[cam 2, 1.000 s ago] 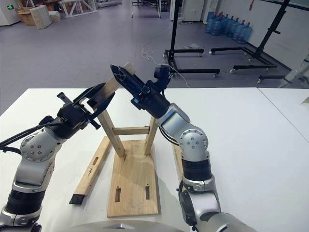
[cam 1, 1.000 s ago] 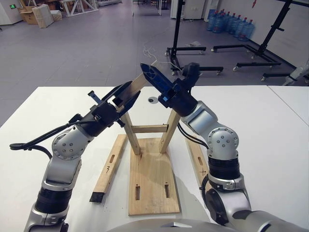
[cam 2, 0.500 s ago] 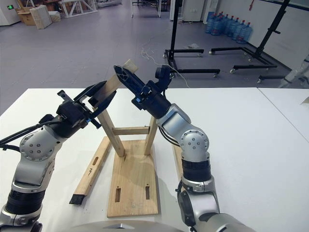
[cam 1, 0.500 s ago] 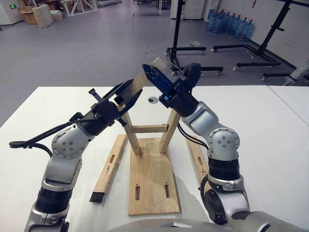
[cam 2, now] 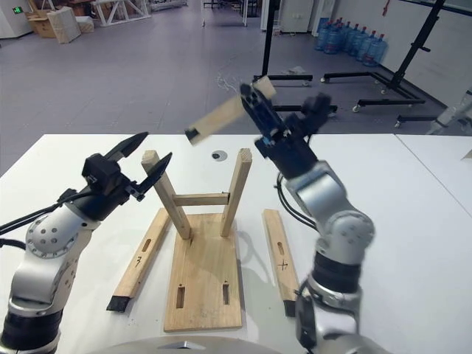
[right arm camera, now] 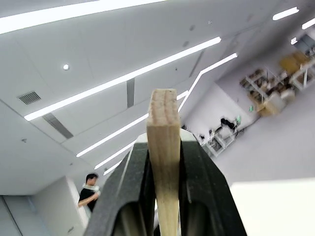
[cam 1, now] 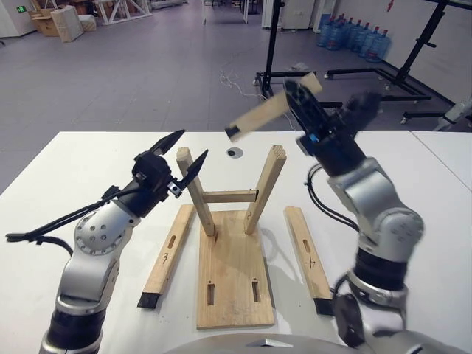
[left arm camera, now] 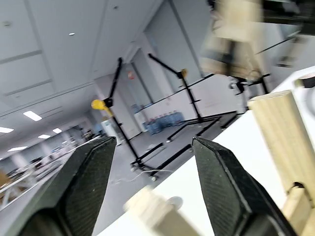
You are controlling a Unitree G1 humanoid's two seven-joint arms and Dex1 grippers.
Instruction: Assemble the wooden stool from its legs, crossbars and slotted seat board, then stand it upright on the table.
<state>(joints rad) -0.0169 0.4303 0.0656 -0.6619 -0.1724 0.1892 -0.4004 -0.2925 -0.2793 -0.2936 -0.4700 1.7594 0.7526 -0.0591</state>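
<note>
- Count of wooden parts: one slotted seat board (cam 1: 232, 273), two upright legs, one crossbar (cam 1: 228, 196), two loose pieces lying flat, and one held bar (cam 1: 262, 116).
- The seat board lies flat at the middle of the tabletop (cam 1: 428, 221), long side running near to far. Two slots show at its near end.
- The left leg (cam 1: 195, 192) and right leg (cam 1: 264, 188) stand on the board's far end, leaning apart towards their tops. The crossbar joins them about halfway up.
- The left loose piece (cam 1: 168, 254) lies just beside the board's left edge, and the right loose piece (cam 1: 306, 254) lies near its right edge. Each is slotted and has a dark near end.
- Left tool (cam 1: 192, 144): fingers spread wide and holding nothing. It sits at the top of the left leg, and the leg's tip appears between the fingers. Contact cannot be confirmed.
- Right tool (cam 1: 293, 94): closed on the held bar, which is raised well above the two legs and tilted, with its lower end to the left. The right wrist view shows the bar pinched between the two dark fingers (right arm camera: 133, 187).
- Edges: the board's near end lies close to the tabletop's near edge. A round fitting (cam 1: 234, 153) sits near the far edge, behind the legs.
- Room: broad tabletop surface extends left of the left loose piece and right of the right loose piece.
</note>
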